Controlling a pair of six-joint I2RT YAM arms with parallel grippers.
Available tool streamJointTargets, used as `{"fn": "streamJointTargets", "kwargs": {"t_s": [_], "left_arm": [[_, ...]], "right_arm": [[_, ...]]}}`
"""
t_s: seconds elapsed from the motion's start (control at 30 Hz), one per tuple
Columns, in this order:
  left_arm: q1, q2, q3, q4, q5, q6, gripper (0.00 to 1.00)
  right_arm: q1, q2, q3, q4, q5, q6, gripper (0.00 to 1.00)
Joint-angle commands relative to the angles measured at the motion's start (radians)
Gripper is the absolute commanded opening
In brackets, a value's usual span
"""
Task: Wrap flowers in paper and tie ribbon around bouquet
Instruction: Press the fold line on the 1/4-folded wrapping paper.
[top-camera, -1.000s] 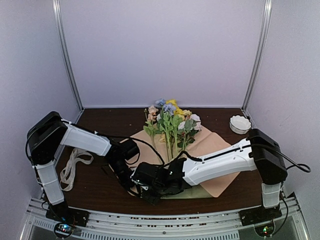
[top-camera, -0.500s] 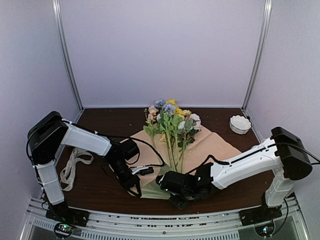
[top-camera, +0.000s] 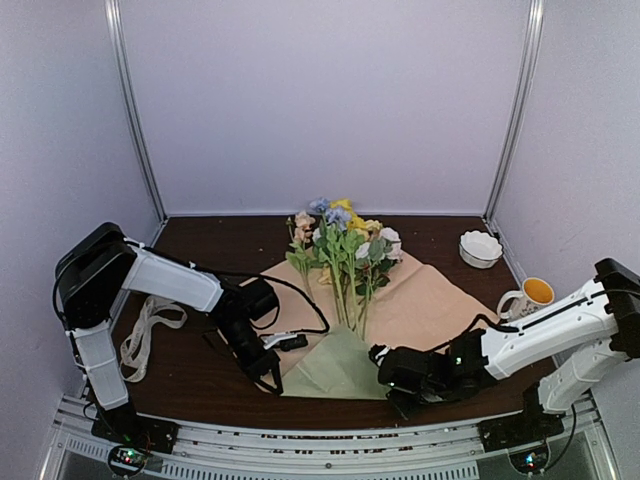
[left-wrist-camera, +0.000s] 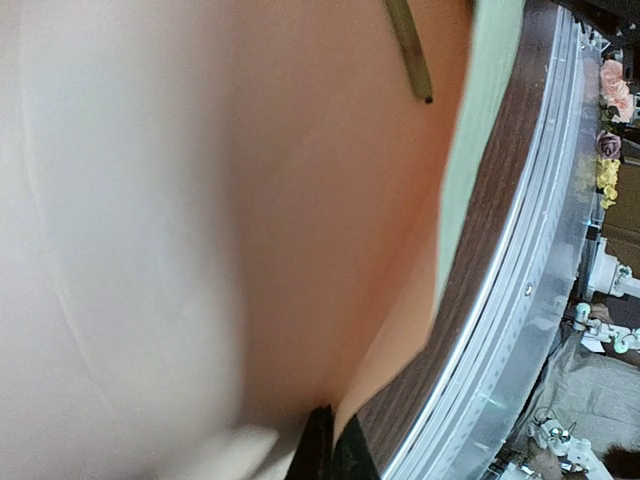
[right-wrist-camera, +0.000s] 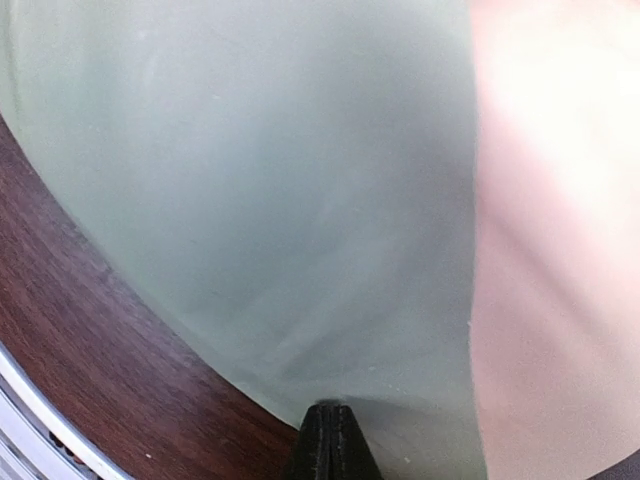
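The paper (top-camera: 420, 305) lies flat on the dark tabletop (top-camera: 190, 380), tan side up. Its near corner is folded over and shows the sage green side. The flowers (top-camera: 345, 240) lie on the middle of the sheet, with the blooms toward the back wall and the stems pointing to the green fold. The ribbon (top-camera: 140, 335) lies in loose loops at the left of the tabletop, well apart from the paper.

From above, the left hand (top-camera: 270, 372) is at the left edge of the green fold and the right hand (top-camera: 385, 362) at its right edge, but this view does not show the fingertips.

The wrist cameras show more. The left fingers (left-wrist-camera: 322, 445) are pressed together at the paper's edge, with the tan surface in front, a thin green border and one stem end (left-wrist-camera: 410, 50). This picture is blurred, so the sheet only seems to be pinched between them. The right fingers (right-wrist-camera: 328, 440) are clenched on the green side of the paper, with the tan side to the right.

Only the top view shows a white bowl (top-camera: 480, 248) at the far right and a mug (top-camera: 532, 296) beside the right arm.
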Motion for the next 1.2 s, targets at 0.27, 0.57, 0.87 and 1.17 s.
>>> {"fn": "streamJointTargets", "kwargs": {"t_s": [0.27,0.57,0.87,1.17], "left_arm": [[-0.001,0.046,-0.028,-0.064,-0.075,0.023,0.0],[-0.001,0.055,-0.024,-0.065,-0.071,0.024,0.0],[-0.001,0.054,-0.031,-0.057,-0.072,0.015,0.0],[-0.003,0.046,-0.042,-0.046,-0.077,0.005,0.0]], "right_arm": [[-0.041,-0.232,-0.212,-0.057,-0.062,0.392,0.03],[-0.115,-0.558,-0.265,-0.004,-0.087,0.44,0.05],[-0.097,-0.139,0.119,0.397,-0.267,0.193,0.0],[-0.114,0.22,0.249,0.463,-0.383,0.192,0.0]]}}
